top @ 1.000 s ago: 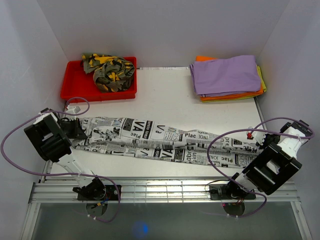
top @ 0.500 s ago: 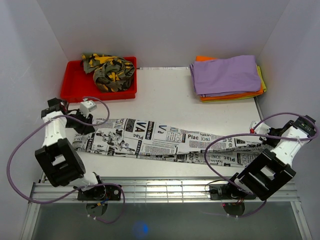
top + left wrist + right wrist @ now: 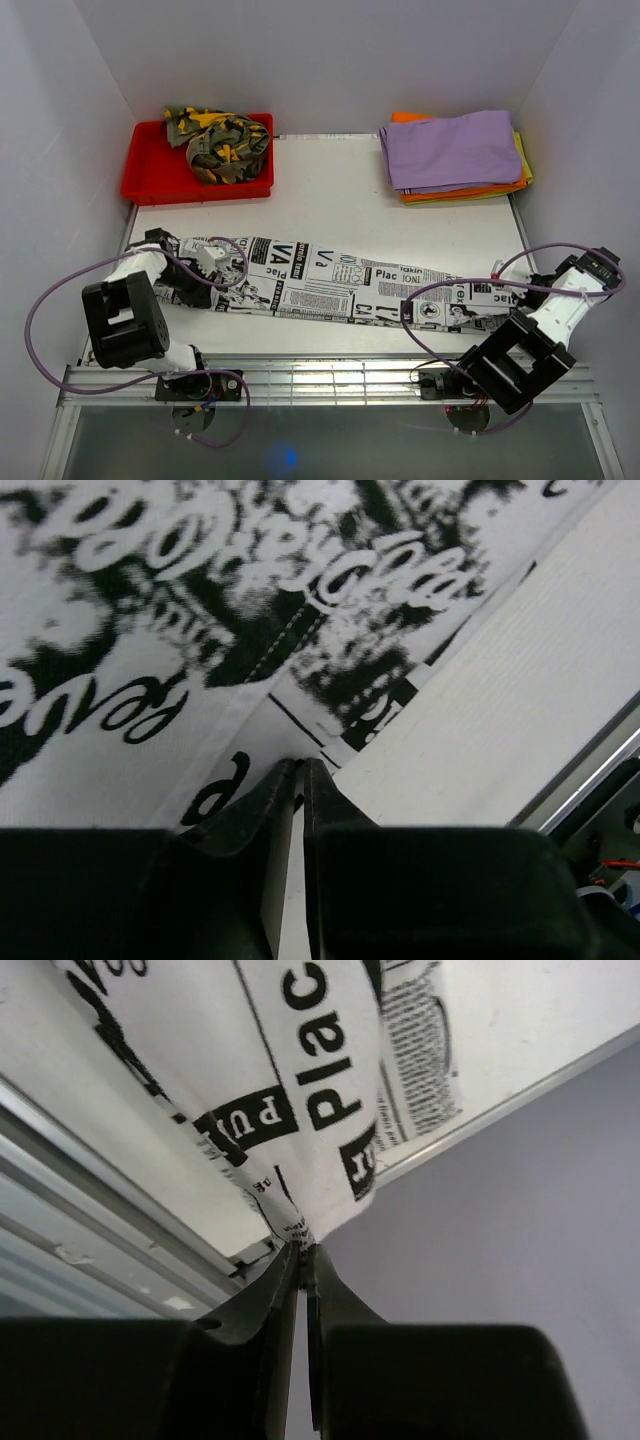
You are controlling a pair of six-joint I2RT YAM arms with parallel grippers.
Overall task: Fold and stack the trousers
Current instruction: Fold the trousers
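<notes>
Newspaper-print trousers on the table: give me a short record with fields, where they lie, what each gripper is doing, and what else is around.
trousers: newspaper-print trousers stretched flat, lengthwise across the near part of the table
left gripper: at their left end, fingers nearly together; grip unclear
right gripper: shut on their right-end corner
second pair: camouflage trousers bunched in the red tray, far left
far right: stack of folded cloths, purple on top

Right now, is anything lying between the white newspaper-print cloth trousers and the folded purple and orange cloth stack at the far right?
Nothing visible does: only bare white tabletop lies between the white newspaper-print cloth trousers and the folded purple and orange cloth stack.
</notes>
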